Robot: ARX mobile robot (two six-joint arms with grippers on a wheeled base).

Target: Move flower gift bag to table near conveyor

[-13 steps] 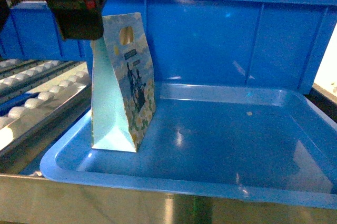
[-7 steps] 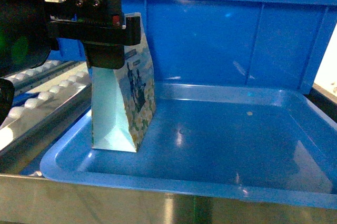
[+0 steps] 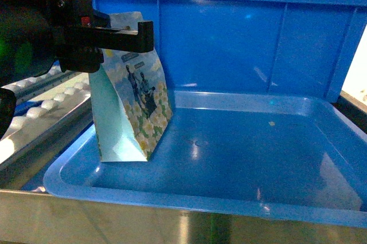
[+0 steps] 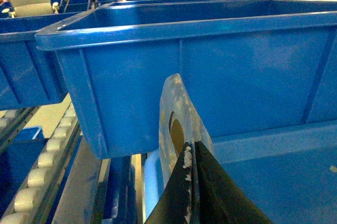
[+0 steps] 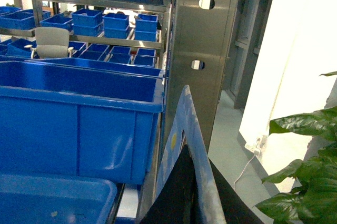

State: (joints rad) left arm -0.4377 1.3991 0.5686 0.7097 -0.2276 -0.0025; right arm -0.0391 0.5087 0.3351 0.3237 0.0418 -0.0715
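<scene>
Your left gripper (image 3: 140, 36) was closed on the top edge of the flower gift bag (image 3: 137, 101). In the left wrist view its two dark fingers (image 4: 181, 182) met with no visible gap, pinching the paper just below the handle hole of the bag (image 4: 176, 113).

The bag stood in the near left corner of a shallow blue tray (image 3: 241, 198). It leaned, with its top toward the left. Its pale blue side faced you and its daisy print faced right. You could not tell whether the whole base rested flat on the tray floor.

A deep blue bin (image 3: 246, 43) stood directly behind the tray, at the far side. The conveyor (image 3: 51, 103) ran along the left of the tray, with its white rollers between steel rails. A steel rail (image 3: 114, 224) crossed the near edge, below the tray rim.

Your right gripper (image 5: 190, 182) did not appear in the head view. In the right wrist view its fingers sat close together on a thin blue sheet (image 5: 184, 124), seen edge-on; you could not identify it. Behind it were a steel post (image 5: 205, 34), shelved blue bins (image 5: 121, 24) and a green plant (image 5: 305, 145) at the right.
</scene>
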